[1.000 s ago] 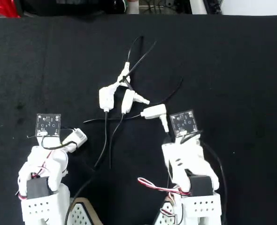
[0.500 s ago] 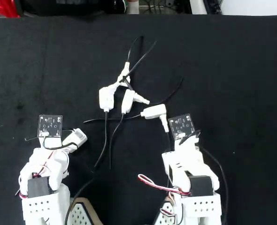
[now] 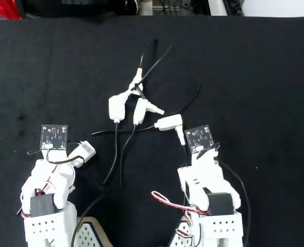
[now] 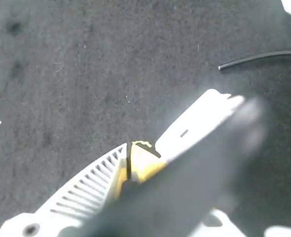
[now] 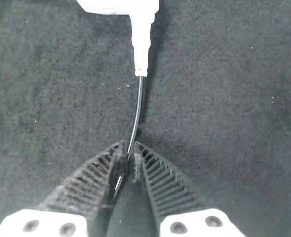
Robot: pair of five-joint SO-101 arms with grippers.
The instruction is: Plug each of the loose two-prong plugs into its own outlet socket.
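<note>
Presently right gripper clenched on black cable just behind white plug, mid-bench. Left gripper: clenched on nothing; pale connector just beside it. Tangled plug cluster lies beyond both arms.

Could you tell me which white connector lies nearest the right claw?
The lone connector just ahead of the right claw, whose cord it grips; the others lie farther off.
</note>
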